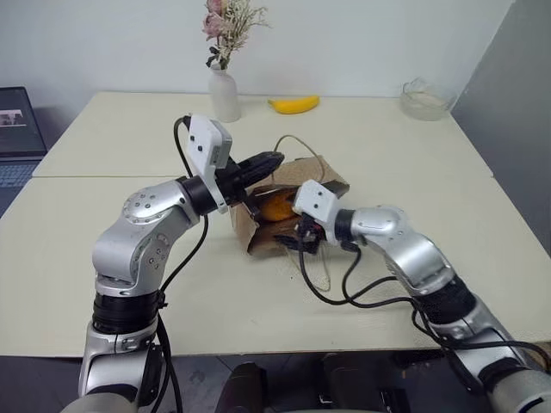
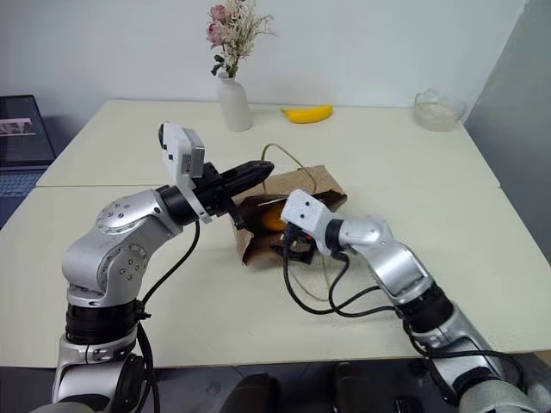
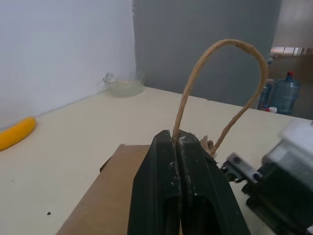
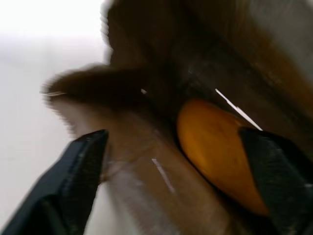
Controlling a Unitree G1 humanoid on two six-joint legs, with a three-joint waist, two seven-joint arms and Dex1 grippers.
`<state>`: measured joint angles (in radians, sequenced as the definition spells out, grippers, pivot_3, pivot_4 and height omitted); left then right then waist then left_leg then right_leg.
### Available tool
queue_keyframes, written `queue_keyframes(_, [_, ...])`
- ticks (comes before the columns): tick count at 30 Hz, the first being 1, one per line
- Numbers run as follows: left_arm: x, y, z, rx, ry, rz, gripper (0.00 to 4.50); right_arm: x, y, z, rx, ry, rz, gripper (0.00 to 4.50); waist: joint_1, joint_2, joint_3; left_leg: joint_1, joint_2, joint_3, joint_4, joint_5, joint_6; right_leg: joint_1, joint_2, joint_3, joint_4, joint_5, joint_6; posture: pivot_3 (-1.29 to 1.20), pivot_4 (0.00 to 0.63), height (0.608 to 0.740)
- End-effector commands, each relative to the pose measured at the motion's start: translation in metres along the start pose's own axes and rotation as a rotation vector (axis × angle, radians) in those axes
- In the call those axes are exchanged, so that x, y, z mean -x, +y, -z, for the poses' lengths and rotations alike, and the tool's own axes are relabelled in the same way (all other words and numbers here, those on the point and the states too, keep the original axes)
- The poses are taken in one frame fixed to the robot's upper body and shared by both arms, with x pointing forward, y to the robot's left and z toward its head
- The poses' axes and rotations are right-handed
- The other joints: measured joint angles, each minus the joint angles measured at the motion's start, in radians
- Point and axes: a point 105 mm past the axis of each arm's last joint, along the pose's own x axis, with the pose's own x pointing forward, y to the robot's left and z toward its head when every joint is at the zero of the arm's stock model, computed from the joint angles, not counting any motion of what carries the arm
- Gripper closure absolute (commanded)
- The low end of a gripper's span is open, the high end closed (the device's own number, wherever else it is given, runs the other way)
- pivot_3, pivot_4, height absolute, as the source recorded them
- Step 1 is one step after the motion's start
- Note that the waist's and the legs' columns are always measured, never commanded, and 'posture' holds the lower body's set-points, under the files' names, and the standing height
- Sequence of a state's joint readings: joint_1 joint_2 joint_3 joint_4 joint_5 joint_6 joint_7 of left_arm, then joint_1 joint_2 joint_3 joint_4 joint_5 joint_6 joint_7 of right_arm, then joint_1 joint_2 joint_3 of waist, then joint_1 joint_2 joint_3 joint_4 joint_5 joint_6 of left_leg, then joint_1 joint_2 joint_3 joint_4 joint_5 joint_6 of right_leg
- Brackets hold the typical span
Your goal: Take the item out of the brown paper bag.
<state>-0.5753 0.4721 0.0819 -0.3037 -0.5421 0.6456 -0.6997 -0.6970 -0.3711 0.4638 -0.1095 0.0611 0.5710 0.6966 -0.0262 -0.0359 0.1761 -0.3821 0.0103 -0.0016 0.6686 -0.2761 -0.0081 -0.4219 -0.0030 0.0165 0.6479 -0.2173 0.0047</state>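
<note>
**paper bag and contents, mid-worktop**

- brown paper bag (image 1: 293, 206): creased kraft bag lying on its side near the middle of the worktop (image 1: 413, 172), mouth turned toward the near edge; one tan cord handle (image 3: 222, 93) stands up in a loop above the bag's rim, a second thin loop (image 2: 312, 277) trails on the surface toward the near edge.
- item (image 4: 215, 147): smooth yellow-orange oblong, lying inside the bag just within the mouth, partly visible between the paper walls.
- left tool (image 3: 178, 142): two black fingers pressed together, clamped on the upright cord handle, above the bag's rim.
- right tool (image 4: 181, 161): fingers spread wide at the bag's mouth, one on either side of the opening; one finger overlaps the item's edge in the wrist view, whether touching cannot be told; nothing gripped.
- banana (image 1: 294, 104): curved, yellow, near the far edge, well apart from the bag.
- white vase (image 1: 225, 95): holds dried pink flowers, near the far edge, beside the banana.
- glass bowl (image 1: 425, 98): clear, at the far right corner.
- laptop (image 1: 17, 129): beyond the left edge.
</note>
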Motion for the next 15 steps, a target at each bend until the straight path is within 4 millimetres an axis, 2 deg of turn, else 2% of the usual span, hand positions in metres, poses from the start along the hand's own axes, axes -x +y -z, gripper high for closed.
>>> queue_keyframes(1, [0.001, -0.001, -0.017, -0.044, -0.046, 0.014, 4.5, -0.011, -0.014, -0.009, 0.106, -0.002, 0.061, 0.02, -0.001, 0.0, 0.0, 0.0, 0.0, 0.0, 0.0, 0.0, 0.0, 0.0, 0.0, 0.0, 0.0, 0.0, 0.0, 0.0, 0.15, 0.74])
queue_keyframes(4, [0.001, 0.001, -0.019, -0.041, -0.052, 0.009, 4.5, -0.019, -0.027, -0.001, 0.263, 0.079, 0.111, 0.02, 0.0, 0.0, 0.0, 0.0, 0.001, -0.001, -0.001, 0.0, 0.0, 0.0, 0.0, -0.001, 0.001, 0.0, 0.0, 0.0, 0.15, 0.74])
queue_keyframes(9, [0.001, 0.007, -0.023, -0.04, -0.06, -0.011, 4.5, -0.027, -0.036, 0.006, 0.519, 0.178, 0.109, 0.02, -0.002, 0.0, 0.0, 0.001, 0.0, 0.0, -0.001, 0.0, 0.0, -0.001, 0.0, 0.0, 0.001, 0.0, 0.0, 0.0, 0.15, 0.74])
queue_keyframes(15, [0.0, 0.009, -0.023, -0.046, -0.057, -0.015, 4.5, -0.041, -0.046, 0.019, 0.648, 0.268, 0.101, 0.02, -0.003, 0.0, 0.0, 0.001, 0.001, 0.0, -0.002, 0.0, 0.0, -0.001, 0.0, 0.0, 0.0, 0.001, -0.002, 0.0, 0.15, 0.74])
